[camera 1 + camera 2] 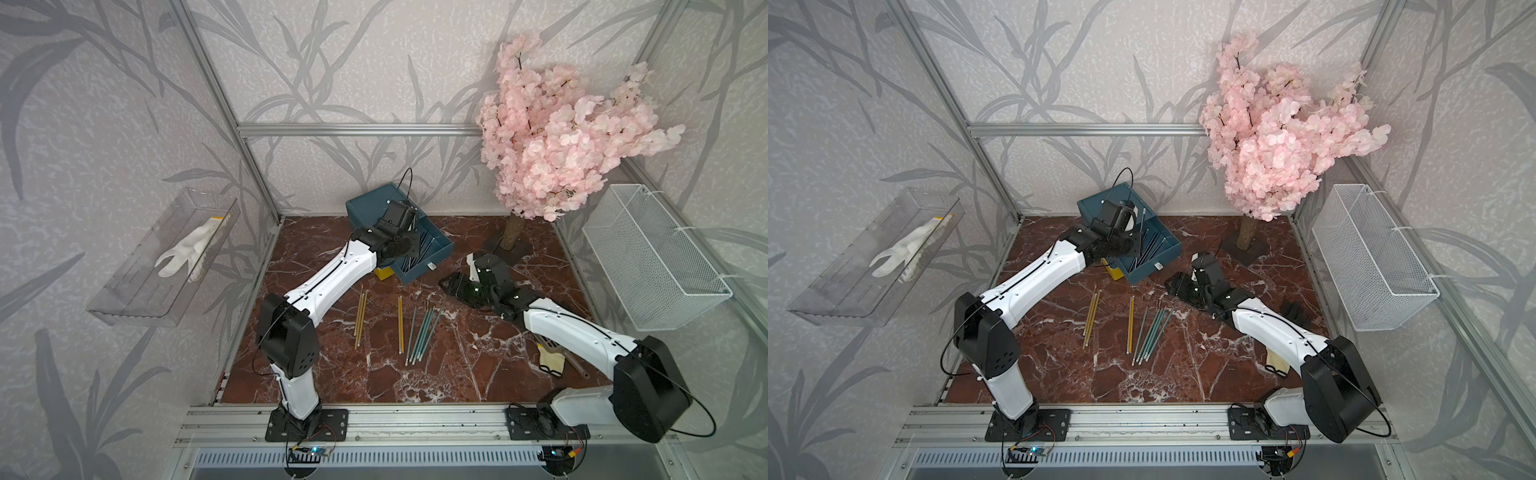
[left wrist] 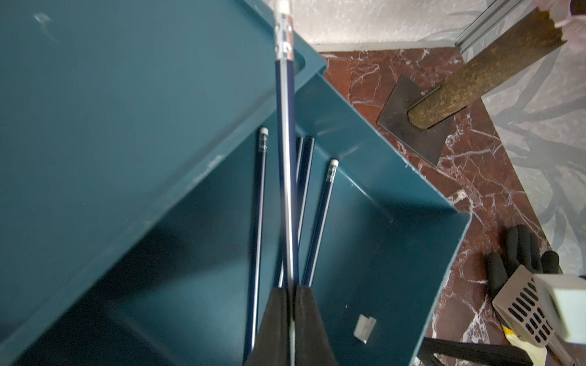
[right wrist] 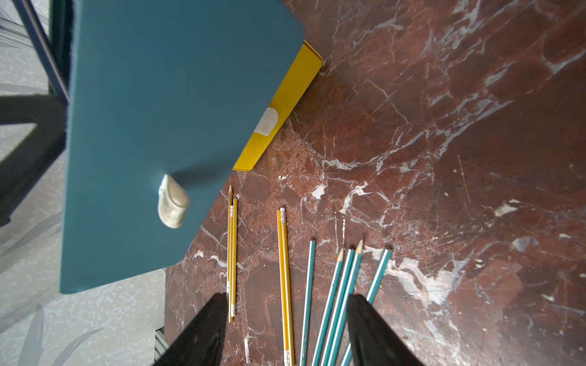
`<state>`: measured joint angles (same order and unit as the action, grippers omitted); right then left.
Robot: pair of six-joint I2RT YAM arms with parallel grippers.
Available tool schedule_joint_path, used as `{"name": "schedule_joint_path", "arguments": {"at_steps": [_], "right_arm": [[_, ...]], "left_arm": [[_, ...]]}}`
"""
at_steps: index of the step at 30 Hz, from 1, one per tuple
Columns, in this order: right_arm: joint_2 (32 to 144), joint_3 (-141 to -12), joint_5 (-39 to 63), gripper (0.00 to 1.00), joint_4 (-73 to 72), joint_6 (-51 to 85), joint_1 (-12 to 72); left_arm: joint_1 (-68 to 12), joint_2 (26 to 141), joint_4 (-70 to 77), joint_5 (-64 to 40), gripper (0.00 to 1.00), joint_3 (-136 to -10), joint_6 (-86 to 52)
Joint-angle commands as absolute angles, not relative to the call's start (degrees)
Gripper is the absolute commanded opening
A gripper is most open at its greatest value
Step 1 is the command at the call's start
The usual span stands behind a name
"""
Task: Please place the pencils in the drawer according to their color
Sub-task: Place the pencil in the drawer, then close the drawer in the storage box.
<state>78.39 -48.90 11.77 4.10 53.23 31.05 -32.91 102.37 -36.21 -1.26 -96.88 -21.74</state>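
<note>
A pink artificial blossom tree (image 1: pixel 557 137) stands on a dark base plate (image 2: pixel 399 111) at the far right of the red-brown marble worktop (image 1: pixel 457 374), near the drawer. A black glove (image 2: pixel 520 250) and a pale slotted scoop (image 2: pixel 523 312) lie by the right edge. A white wire mesh basket (image 1: pixel 648 257) hangs on the right wall, and a clear plastic tray (image 1: pixel 137 291) holding a white glove (image 1: pixel 187 249) hangs on the left wall, both off the worktop. Aluminium frame rails (image 1: pixel 415 415) bound the worktop, and its near strip is bare. The small cube-shaped teal plastic drawer box (image 1: pixel 370 201) sits at the far edge. One teal tier (image 1: pixel 436 255) is pulled out with its white tab forward, and a yellow tier (image 1: pixel 384 273) shows beneath it. The left arm lies across the box and hides much of it in both top views. The left fingers (image 2: pixel 276 323) are clamped on a dark navy pencil (image 2: pixel 285 126) with a white eraser end. It slants over several navy pencils (image 2: pixel 258 206) lying in the open tier. The right fingers (image 3: pixel 203 332) hover parted and empty over the worktop. Yellow pencils (image 1: pixel 360 318) lie there in two small groups beside a fan of teal-green, white-striped pencils (image 1: pixel 422 332).
</note>
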Motion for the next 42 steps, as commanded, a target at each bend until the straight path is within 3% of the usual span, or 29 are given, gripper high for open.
{"name": "schedule_joint_path", "arguments": {"at_steps": [1, 4, 7, 10, 18, 22, 28, 30, 42], "right_arm": [[79.17, -51.21, 12.57, 0.63, 2.68, 53.36, 30.53], [79.31, -51.67, 12.75, 0.63, 2.77, 53.36, 30.32], [79.45, -52.11, 12.83, 0.63, 2.61, 53.49, 30.15], [79.45, -52.43, 12.92, 0.63, 2.34, 53.66, 30.07], [79.76, -52.31, 13.71, 0.58, 0.24, 55.31, 30.15], [81.21, -52.19, 14.30, 0.45, -2.20, 57.13, 30.21], [86.20, -55.64, 14.33, 0.16, -3.90, 58.90, 31.01], [88.20, -57.61, 14.41, 0.11, -4.13, 59.16, 31.28], [103.91, -77.21, 14.19, 0.08, 0.33, 59.85, 32.83]], "left_arm": [[-32.94, 99.97, -37.94, -1.56, 0.25, -97.11, -20.74], [-32.84, 100.15, -38.85, -0.77, 0.58, -99.49, -20.74], [-32.61, 100.78, -40.01, -0.40, 0.75, -103.74, -20.74], [-32.09, 101.65, -41.99, 0.23, 0.84, -109.06, -21.08], [-25.70, 107.21, -52.77, 7.37, 0.89, -123.04, -21.91], [-21.08, 110.87, -57.76, 9.50, 0.89, -127.51, -21.32], [-16.51, 114.24, -58.33, 9.43, 0.90, -126.88, -19.34], [-15.93, 115.38, -58.18, 9.06, 0.90, -126.40, -19.17], [-15.73, 116.15, -53.95, 3.31, 0.90, -116.62, -20.10]]}}
